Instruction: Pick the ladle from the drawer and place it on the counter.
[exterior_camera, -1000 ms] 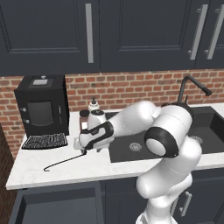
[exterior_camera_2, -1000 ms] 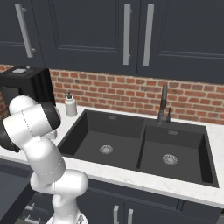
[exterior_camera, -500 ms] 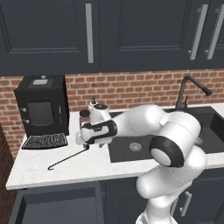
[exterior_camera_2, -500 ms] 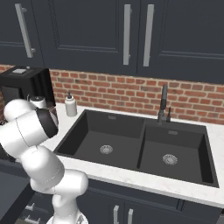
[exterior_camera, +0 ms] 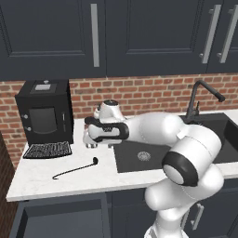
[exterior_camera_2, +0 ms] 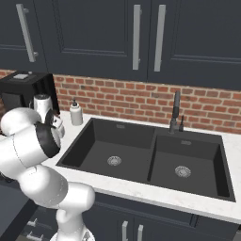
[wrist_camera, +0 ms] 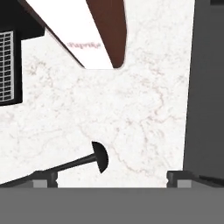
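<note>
The ladle [exterior_camera: 74, 169] lay flat on the white stone surface [exterior_camera: 32, 179], in front of the coffee machine [exterior_camera: 44, 111] and its drip grille, its small bowl pointing toward the black sink [exterior_camera: 139, 155] and its rod handle running out toward the surface's front edge. Below that edge the drawer [exterior_camera: 60, 218] stood pulled out, its dark inside showing. My end effector [exterior_camera: 90, 142] hung above the surface, just beyond the ladle's bowl and apart from it, near the soap bottle [exterior_camera_2: 76, 113]. In the hand view my two fingertips [wrist_camera: 46, 178] stood wide apart with nothing held between them, and the ladle's bowl sat on the stone between the two, its handle running out to the left one; whether that tip actually touched the handle I could not tell from so low an angle.

I judged the placing step as good as done: the ladle was out of the drawer and resting on the surface, released. What remained, as I saw it, was a clean lift straight away from the surface, without brushing the handle and rolling it toward the edge.
</note>
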Controlling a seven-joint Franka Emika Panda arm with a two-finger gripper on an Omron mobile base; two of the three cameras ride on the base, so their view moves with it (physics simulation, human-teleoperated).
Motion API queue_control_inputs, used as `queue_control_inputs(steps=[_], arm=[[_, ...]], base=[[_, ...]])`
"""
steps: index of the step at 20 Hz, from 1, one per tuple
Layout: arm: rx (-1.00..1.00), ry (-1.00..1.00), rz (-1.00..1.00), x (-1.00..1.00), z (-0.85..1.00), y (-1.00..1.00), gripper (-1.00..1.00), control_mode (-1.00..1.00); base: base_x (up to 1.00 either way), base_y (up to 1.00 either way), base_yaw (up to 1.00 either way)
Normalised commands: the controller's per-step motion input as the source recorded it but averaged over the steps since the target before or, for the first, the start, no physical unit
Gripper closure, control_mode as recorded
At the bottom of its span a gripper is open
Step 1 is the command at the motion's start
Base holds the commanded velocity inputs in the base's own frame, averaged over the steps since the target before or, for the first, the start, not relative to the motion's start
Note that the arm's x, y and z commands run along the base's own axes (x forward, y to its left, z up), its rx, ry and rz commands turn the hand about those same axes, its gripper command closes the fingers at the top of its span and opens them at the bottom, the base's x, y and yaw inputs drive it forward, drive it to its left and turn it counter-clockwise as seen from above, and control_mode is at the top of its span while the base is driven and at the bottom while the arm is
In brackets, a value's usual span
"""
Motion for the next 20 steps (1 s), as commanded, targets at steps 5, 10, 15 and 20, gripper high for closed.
queue_control_inputs(steps=[5, 10, 15, 20], arm=[[0.00, 0.00, 0.00, 0.01, 0.44, -0.15, -1.00, -1.00], [0.00, 0.00, 0.00, -0.43, 0.65, -0.59, -1.00, -1.00], [-0.01, -0.03, 0.02, -0.93, 0.23, -0.82, -1.00, -1.00], [-0.02, -0.10, 0.00, -1.00, 0.00, -0.61, -1.00, -1.00]], base=[[0.00, 0.00, 0.00], [0.00, 0.00, 0.00], [0.00, 0.00, 0.00], [0.00, 0.00, 0.00]])
